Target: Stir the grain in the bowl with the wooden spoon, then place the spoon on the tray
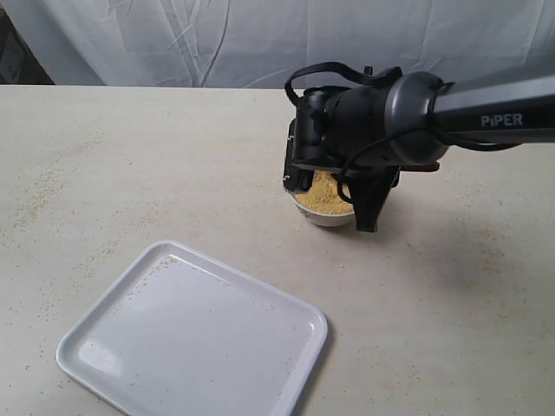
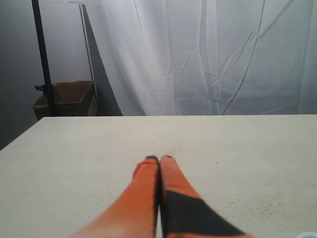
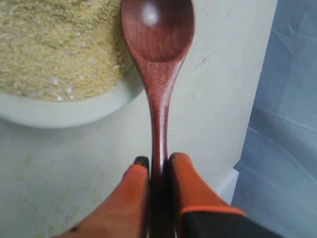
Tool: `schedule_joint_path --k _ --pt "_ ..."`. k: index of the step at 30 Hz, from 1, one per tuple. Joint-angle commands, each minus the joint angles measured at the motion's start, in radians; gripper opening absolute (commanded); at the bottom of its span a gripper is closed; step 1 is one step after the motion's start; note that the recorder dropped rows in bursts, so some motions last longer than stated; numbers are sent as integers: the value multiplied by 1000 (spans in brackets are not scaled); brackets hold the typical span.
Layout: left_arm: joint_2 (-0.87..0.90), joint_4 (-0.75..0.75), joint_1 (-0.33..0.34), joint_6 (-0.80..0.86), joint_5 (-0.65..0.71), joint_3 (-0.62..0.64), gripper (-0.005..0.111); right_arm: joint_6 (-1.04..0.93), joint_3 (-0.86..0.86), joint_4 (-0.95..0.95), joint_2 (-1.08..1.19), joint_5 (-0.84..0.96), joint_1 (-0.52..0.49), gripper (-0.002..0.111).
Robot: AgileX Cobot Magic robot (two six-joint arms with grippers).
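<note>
My right gripper (image 3: 158, 163) is shut on the slim handle of the dark reddish-brown wooden spoon (image 3: 157, 29). The spoon's oval end sits over the rim of the small white bowl (image 3: 64, 115), at the edge of the yellow grain (image 3: 54, 44). In the exterior view the right arm (image 1: 373, 117) hangs over the bowl (image 1: 328, 217) and hides most of the grain (image 1: 323, 192); the end of the spoon's handle shows beneath the arm there. The large white tray (image 1: 191, 334) lies empty at the front left. My left gripper (image 2: 159, 158) is shut on nothing, over bare table.
Loose grains are scattered on the beige table (image 1: 130, 173). A white curtain (image 1: 260, 35) hangs behind the far edge. A cardboard box (image 2: 69, 96) and a dark pole (image 2: 42, 49) stand beyond the table's edge in the left wrist view.
</note>
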Motion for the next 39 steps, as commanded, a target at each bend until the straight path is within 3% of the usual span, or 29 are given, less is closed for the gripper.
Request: schedule_joint_path --k 1,11,21,39 --pt "-5 -2 -5 -4 1 5 0 1 -3 -8 25 -7 -4 0" --pt "-5 -2 -5 -3 1 5 0 -30 -3 31 35 -1 -1 0" --pt "-5 -2 -5 -3 1 5 0 -49 -3 33 35 16 67 0" --pt "-5 -2 -5 -3 1 5 0 -105 -3 20 -38 111 67 0"
